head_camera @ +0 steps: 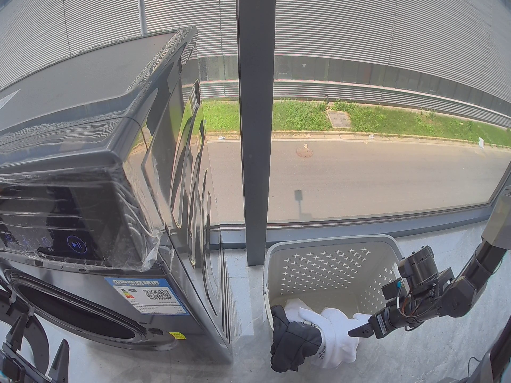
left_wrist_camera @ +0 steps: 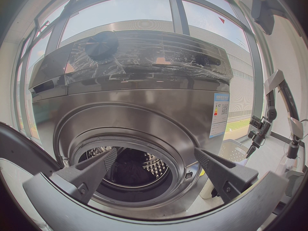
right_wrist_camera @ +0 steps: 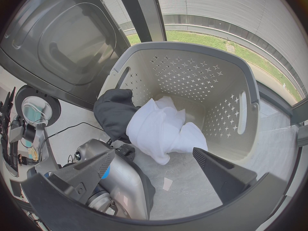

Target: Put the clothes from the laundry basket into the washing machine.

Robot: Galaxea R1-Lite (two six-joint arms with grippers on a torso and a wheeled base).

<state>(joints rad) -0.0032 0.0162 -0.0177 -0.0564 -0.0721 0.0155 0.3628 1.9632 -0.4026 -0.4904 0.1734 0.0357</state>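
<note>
The grey laundry basket (head_camera: pixel 330 242) stands on the floor to the right of the washing machine (head_camera: pixel 106 150). A white garment (head_camera: pixel 332 331) and a black garment (head_camera: pixel 293 344) hang over the basket's near rim. My right gripper (head_camera: pixel 355 332) is open just beside the white garment (right_wrist_camera: pixel 163 129), which lies ahead of the spread fingers next to the black garment (right_wrist_camera: pixel 114 113). My left gripper (left_wrist_camera: pixel 154 158) is open and empty in front of the machine's open drum (left_wrist_camera: pixel 128 167), where dark clothes (left_wrist_camera: pixel 131 172) lie inside.
The washer door (left_wrist_camera: pixel 19 151) is swung open at the machine's far side from the basket. A dark window post (head_camera: pixel 255 118) rises behind the basket (right_wrist_camera: pixel 192 47). Bare grey floor (right_wrist_camera: pixel 192 183) lies in front of the basket.
</note>
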